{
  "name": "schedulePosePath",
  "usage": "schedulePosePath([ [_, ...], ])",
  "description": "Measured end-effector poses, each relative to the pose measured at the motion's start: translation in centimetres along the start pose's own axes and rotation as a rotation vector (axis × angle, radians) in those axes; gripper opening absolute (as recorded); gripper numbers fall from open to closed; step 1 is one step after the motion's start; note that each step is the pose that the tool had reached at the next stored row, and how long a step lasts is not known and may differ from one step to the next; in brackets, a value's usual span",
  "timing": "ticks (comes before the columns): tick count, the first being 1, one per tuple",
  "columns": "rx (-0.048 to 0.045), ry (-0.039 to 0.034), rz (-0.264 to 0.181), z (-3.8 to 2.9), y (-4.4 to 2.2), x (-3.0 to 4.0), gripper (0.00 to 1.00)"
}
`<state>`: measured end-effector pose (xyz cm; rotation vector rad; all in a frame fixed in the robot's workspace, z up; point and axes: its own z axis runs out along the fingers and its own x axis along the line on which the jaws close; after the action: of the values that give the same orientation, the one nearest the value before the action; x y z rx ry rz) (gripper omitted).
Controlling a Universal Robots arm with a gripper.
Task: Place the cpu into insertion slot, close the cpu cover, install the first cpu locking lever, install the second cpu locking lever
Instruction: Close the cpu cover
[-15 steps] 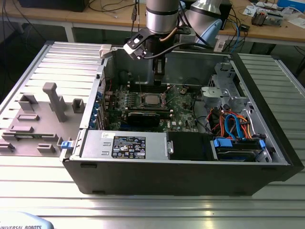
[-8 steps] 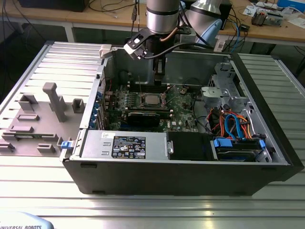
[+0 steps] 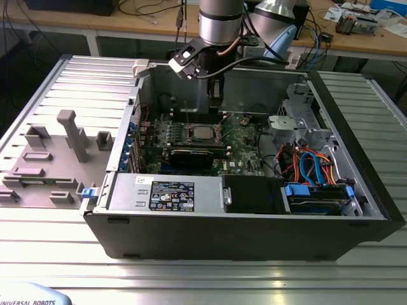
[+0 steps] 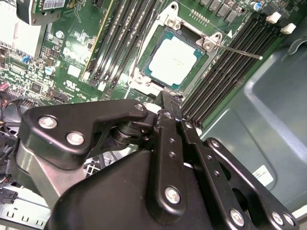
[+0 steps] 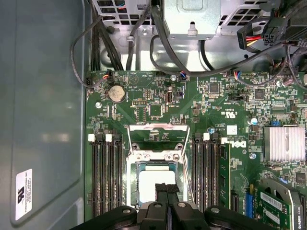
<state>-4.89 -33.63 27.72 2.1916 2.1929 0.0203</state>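
**Silver-grey chip in its socket, cover not yet down**

Dull metal faces up: the cpu (image 5: 154, 184) lies in the insertion slot (image 5: 135, 184), mid-motherboard between the two banks of memory slots (image 5: 105, 167). I judge the placing done and the cover step in hand. The cpu cover (image 5: 156, 126) looks swung back off the socket, on the side away from my fingertips.

My gripper (image 5: 167, 190) hangs just over the chip's near edge, jaws pressed together with nothing between them.

Closing the frame calls, I think, for catching its free edge and tipping it down without nudging the chip.

One thin locking lever (image 4: 237, 51) sticks out past a socket corner towards the case wall (image 4: 268, 96); I cannot make out the other. My own fingers hide the chip's near edge in only the first wrist view, but I cannot tell whether it sits fully flat. The cover's hinge is also hard to make out.
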Motion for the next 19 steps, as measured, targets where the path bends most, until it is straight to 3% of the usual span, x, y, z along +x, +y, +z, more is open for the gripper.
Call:
schedulePosePath([
  [19,0.0002,0.0000,0.000,0.02,0.45,0.00,0.11],
])
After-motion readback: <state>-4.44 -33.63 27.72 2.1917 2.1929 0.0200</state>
